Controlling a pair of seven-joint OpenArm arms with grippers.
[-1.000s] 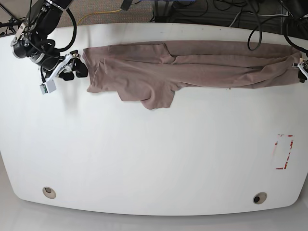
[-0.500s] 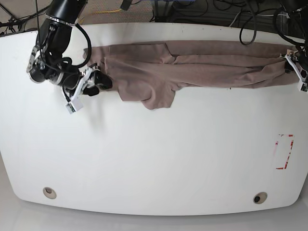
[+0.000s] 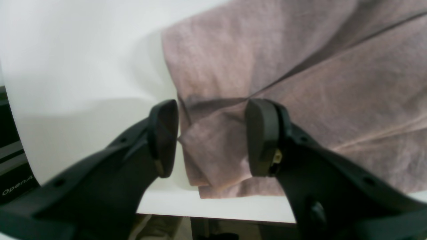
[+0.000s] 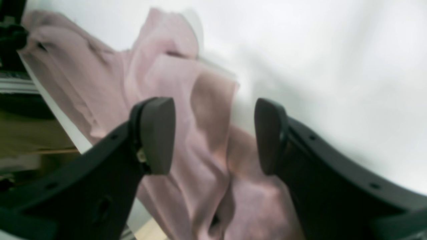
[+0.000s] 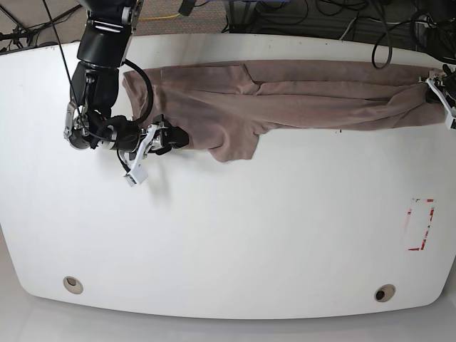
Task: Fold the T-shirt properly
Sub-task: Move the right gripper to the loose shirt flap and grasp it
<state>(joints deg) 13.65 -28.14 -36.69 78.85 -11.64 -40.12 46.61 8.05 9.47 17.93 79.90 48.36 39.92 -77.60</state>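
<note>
The T-shirt lies stretched in a long band along the far edge of the white table, with one sleeve or flap hanging down toward the middle of the table from the band's lower edge.

The right gripper sits at the shirt's lower edge, just beside that hanging flap. In its own wrist view its jaws stand well apart above rumpled cloth, with nothing pinched between them; that picture is blurred.

The left gripper is at the opposite end of the shirt, by the table's side edge. Its two black fingers straddle a folded corner of the fabric, still parted; the cloth sits between them, and one pad looks to be touching it, but I cannot tell whether it is truly gripped.

A red-and-white marking lies on the table well away from the shirt, nearer the front.
</note>
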